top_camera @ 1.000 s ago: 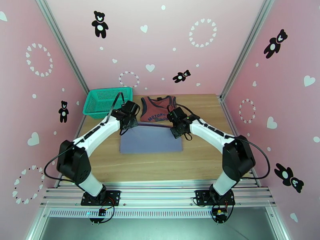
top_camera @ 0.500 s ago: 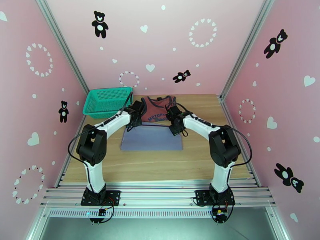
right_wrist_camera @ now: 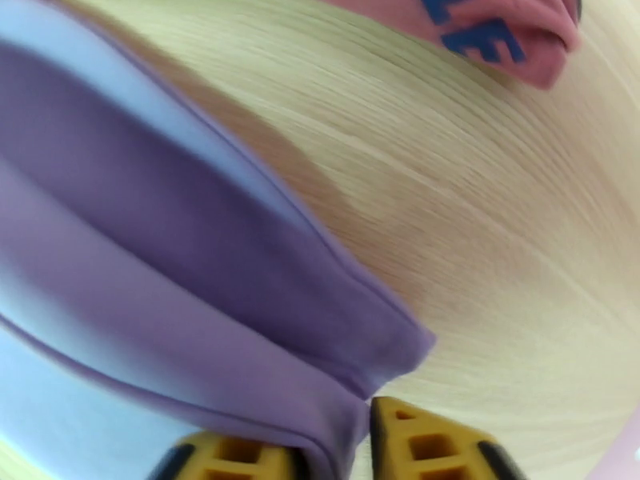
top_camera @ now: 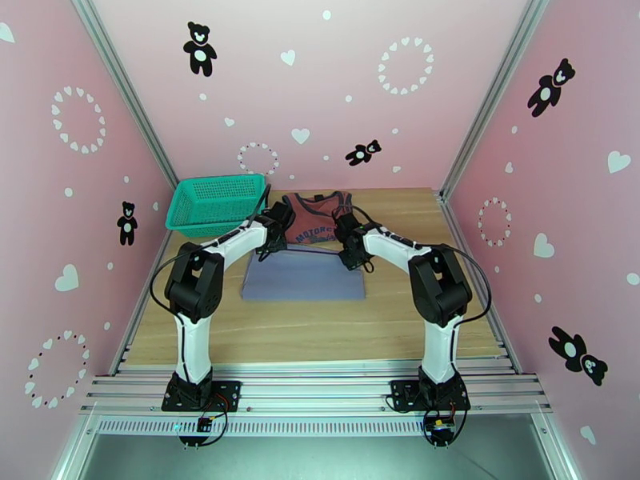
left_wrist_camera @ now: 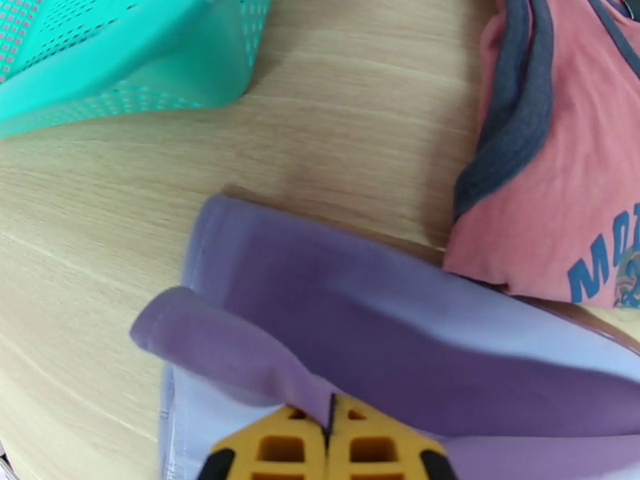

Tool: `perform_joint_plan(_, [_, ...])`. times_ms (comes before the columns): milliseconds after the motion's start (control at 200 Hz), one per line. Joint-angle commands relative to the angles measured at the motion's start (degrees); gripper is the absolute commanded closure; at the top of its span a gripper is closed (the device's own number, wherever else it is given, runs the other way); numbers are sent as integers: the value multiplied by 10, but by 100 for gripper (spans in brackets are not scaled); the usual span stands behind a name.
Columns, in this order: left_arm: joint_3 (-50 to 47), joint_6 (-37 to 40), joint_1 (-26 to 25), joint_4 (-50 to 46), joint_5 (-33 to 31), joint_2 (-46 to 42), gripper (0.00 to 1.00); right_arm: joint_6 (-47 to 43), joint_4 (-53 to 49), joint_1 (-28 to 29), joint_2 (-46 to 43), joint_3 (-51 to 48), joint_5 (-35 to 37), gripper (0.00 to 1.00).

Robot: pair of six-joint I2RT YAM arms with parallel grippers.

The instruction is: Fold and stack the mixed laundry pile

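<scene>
We find the grey-lavender shirt [top_camera: 304, 282] lying as a flat folded rectangle at the middle of the wooden table [top_camera: 320, 334], with the rust-red tank top [top_camera: 314, 221] just beyond its far edge and the teal mesh basket [top_camera: 212, 203] at the far left corner. The left gripper [top_camera: 266, 248] sits at the shirt's far left corner, the right gripper [top_camera: 353, 262] at its far right corner. In the left wrist view, the left gripper [left_wrist_camera: 328, 443] has its yellow fingers [left_wrist_camera: 272, 451] drawn together, pinching a raised fold of the shirt [left_wrist_camera: 400, 330]; the tank top [left_wrist_camera: 560, 154] and basket [left_wrist_camera: 120, 58] lie beyond. In the right wrist view, the right gripper [right_wrist_camera: 340, 451] is clamped on a thick corner fold of the shirt [right_wrist_camera: 160, 234], lifted off the table [right_wrist_camera: 496, 202], with the tank top's hem [right_wrist_camera: 496, 34] beyond.
</scene>
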Motion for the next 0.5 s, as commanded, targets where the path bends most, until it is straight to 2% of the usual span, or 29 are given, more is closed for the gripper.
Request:
perform_joint_plan(0, [32, 4, 5, 2, -30, 2, 66, 29, 2, -13, 2, 17, 3, 49])
perform_joint_plan(85, [49, 4, 5, -5, -38, 2, 51, 47, 5, -19, -6, 21, -4, 38])
perform_joint_plan(180, [66, 2, 5, -11, -32, -1, 43, 64, 2, -21, -22, 22, -5, 29])
perform_joint_plan(370, [65, -1, -6, -18, -4, -53, 41, 108, -3, -25, -104, -16, -26, 16])
perform_joint_plan(495, [35, 1, -24, -40, 29, -110, 46, 171, 33, -59, -180, -93, -135, 15])
